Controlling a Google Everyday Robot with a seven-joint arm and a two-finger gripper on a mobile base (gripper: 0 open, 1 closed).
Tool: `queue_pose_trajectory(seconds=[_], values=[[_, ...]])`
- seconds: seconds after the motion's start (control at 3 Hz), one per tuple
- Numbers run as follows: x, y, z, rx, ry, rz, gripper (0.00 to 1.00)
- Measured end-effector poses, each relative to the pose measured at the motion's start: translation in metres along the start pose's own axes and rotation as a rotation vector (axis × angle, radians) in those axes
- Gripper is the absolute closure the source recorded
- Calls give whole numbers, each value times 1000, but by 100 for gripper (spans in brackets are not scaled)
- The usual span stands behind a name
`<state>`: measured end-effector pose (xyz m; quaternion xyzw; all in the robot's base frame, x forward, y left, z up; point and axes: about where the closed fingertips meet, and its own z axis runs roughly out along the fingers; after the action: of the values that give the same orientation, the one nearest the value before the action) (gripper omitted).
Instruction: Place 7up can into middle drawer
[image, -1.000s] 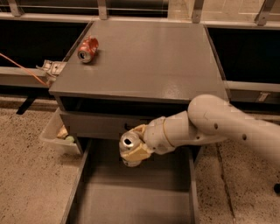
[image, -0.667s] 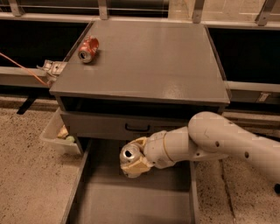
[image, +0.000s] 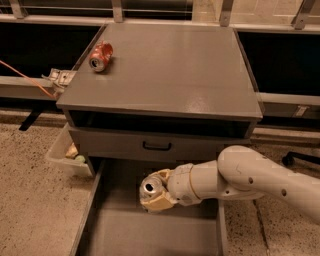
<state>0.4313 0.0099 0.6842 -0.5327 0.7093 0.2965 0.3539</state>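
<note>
The 7up can (image: 150, 187) shows its silver top, held tilted in my gripper (image: 156, 192). The cream fingers (image: 159, 201) are closed around the can's body. The can hangs over the back part of the open middle drawer (image: 150, 230), a wide grey box with a flat floor, pulled out below the cabinet. My white arm (image: 260, 182) reaches in from the right. I cannot tell whether the can touches the drawer floor.
A crushed red can (image: 101, 55) lies on the grey cabinet top (image: 170, 65) at its far left. A closed drawer front with a black handle (image: 156, 146) is just above the gripper. A white bin (image: 67, 152) with small items stands left of the cabinet.
My gripper has carried the 7up can downward, from level with the closed drawer front to lower over the open drawer.
</note>
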Motion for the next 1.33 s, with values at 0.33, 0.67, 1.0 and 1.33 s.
queue_pose_trajectory(seconds=[0.33,0.67,1.0,1.33], values=[[19,-18,19,-4,20,-49,100],[55,-49,46,-16,59,-95,100],[97,-72,66,17,111,-124,100],[131,-80,89,82,120,-128,100]])
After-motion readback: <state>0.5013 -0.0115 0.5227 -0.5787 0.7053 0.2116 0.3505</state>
